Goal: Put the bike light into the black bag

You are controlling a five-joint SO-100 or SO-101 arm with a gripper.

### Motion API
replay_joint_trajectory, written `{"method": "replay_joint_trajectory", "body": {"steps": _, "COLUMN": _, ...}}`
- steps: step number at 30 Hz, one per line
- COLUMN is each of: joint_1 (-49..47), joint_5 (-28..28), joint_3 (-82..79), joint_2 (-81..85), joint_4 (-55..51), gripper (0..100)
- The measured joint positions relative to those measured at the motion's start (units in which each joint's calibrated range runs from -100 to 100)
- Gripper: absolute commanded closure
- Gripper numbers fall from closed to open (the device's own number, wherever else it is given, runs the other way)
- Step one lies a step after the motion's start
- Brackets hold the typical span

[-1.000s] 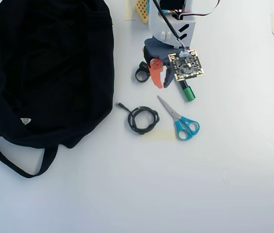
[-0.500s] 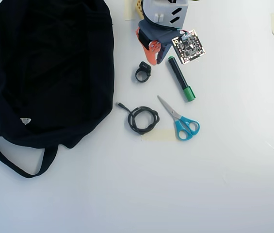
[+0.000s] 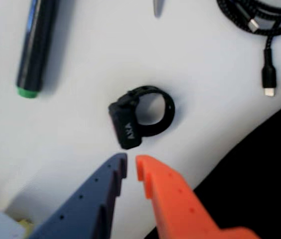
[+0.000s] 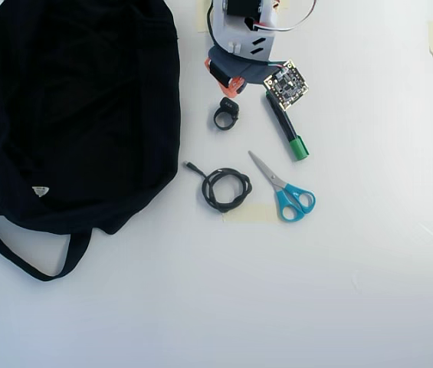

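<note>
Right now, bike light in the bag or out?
Out. The bike light lies on the table beside the black bag, just ahead of the nearly shut, empty gripper.

The bike light [image 3: 128, 125] has small white letters on its black block in the wrist view. They look like "AXA", lying sideways. The black bag [image 4: 70, 107] has a small white tag [image 4: 41, 191] with a dark mark on it in the overhead view, but it is too small to read.
</note>
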State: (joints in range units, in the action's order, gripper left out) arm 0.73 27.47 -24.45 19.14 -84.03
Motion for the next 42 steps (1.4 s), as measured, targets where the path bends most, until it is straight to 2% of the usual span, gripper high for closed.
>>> {"method": "replay_joint_trajectory", "body": {"steps": 8, "joint_1": 2.9, "joint_5": 3.5, "joint_3": -5.8, "joint_2": 0.0, "joint_4": 10.0, "gripper": 98}}
{"method": "replay_joint_trajectory", "body": {"steps": 21, "joint_1": 3.3, "joint_5": 3.8, "joint_3": -15.6, "joint_2": 0.0, "joint_4": 21.6, "gripper": 97}}
{"method": "replay_joint_trajectory", "body": {"steps": 27, "joint_1": 3.6, "joint_5": 3.8, "joint_3": -16.3, "joint_2": 0.0, "joint_4": 22.5, "gripper": 82}}
{"method": "replay_joint_trajectory", "body": {"steps": 33, "joint_1": 3.6, "joint_5": 3.8, "joint_3": -16.3, "joint_2": 0.0, "joint_4": 22.5, "gripper": 79}}
{"method": "replay_joint_trajectory", "body": {"steps": 39, "joint_1": 3.6, "joint_5": 3.8, "joint_3": -16.3, "joint_2": -0.2, "joint_4": 22.5, "gripper": 70}}
{"method": "replay_joint_trajectory", "body": {"steps": 42, "joint_1": 3.5, "joint_5": 3.8, "joint_3": -16.3, "joint_2": -1.7, "joint_4": 22.5, "gripper": 69}}
